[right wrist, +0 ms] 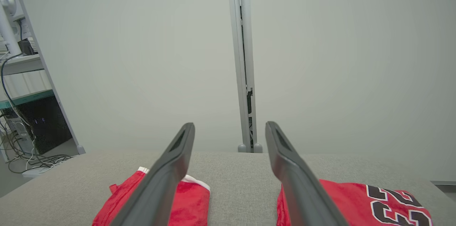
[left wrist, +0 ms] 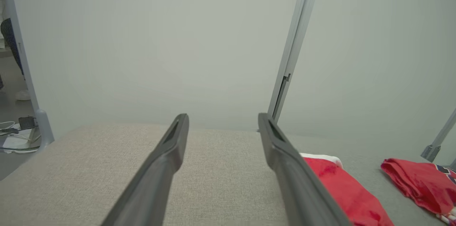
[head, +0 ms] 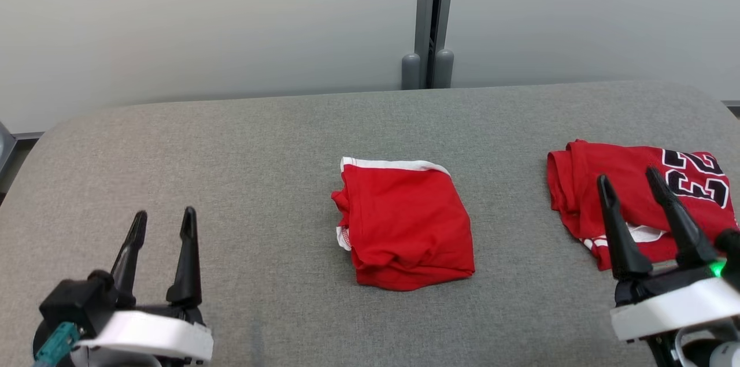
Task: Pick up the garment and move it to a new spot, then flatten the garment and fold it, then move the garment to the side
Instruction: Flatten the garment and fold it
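Grey fabric-topped table (head: 231, 141), pale wall panels (head: 202, 20) behind far edge, grey post (head: 429, 20) between panels. Two red garments, both folded, well apart.

Red shorts (head: 407, 222): middle of table, roughly square bundle, white band along side toward far edge, bit of white trim peeking out at left side, folds bunched at near side. Not touched by either claw.

Red jersey (head: 572, 188): by right edge, about midway between near and far edges, folded fairly flat, black-and-white number (23, partly cut off) facing up at right end, white trim at near edge.

Left claw (head: 165, 214): near left corner, fingers spread wide, nothing between them, well apart from shorts. Bare table ahead in left wrist view, shorts off to right.

Right claw (head: 628, 176): near right corner, fingers spread wide, nothing gripped. Fingertips overlapping near part of jersey in head view; no contact with cloth (looks raised in right wrist view, bare table in gap between fingers, jersey under right finger, shorts under left one). Green light (head: 717, 269) lit on right wrist.
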Tool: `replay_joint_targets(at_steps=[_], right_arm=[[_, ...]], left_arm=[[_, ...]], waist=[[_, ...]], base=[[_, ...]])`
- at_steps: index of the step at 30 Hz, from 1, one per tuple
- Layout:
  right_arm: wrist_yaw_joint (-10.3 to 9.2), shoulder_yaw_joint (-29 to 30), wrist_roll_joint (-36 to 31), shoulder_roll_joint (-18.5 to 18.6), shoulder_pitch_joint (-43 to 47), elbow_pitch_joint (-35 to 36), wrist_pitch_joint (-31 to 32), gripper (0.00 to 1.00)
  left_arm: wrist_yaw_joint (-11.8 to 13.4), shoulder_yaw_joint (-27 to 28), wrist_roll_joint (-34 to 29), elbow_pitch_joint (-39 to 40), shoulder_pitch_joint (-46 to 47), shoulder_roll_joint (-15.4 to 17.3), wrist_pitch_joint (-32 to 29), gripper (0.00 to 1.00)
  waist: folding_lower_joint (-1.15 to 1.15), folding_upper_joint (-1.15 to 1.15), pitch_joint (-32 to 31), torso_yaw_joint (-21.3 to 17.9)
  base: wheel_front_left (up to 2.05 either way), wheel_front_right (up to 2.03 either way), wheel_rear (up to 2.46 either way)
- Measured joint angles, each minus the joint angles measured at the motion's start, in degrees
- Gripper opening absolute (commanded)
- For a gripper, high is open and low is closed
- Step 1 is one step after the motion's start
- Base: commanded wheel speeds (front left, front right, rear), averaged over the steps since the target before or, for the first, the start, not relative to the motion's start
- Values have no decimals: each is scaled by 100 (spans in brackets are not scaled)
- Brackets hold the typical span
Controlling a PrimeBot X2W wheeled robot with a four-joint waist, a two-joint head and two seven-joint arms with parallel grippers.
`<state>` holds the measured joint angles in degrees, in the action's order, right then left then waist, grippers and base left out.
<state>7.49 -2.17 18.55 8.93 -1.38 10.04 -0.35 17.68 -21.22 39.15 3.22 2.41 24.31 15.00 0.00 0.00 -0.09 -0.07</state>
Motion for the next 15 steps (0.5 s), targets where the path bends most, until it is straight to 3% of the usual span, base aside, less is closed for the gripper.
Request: replay_joint_targets(at_steps=[6, 15], right_arm=[[0, -30, -51, -47, 296, -350, -485, 100], [0, -114, -35, -10, 278, -601, -600, 100]], left_arm=[[-155, 213, -197, -257, -341, -302, -1, 100], [-352, 292, -450, -381, -337, -463, -1, 100]], waist=[[0, 0, -10, -20], [0, 0, -36, 89]], base=[[0, 0, 0], [0, 0, 0]])
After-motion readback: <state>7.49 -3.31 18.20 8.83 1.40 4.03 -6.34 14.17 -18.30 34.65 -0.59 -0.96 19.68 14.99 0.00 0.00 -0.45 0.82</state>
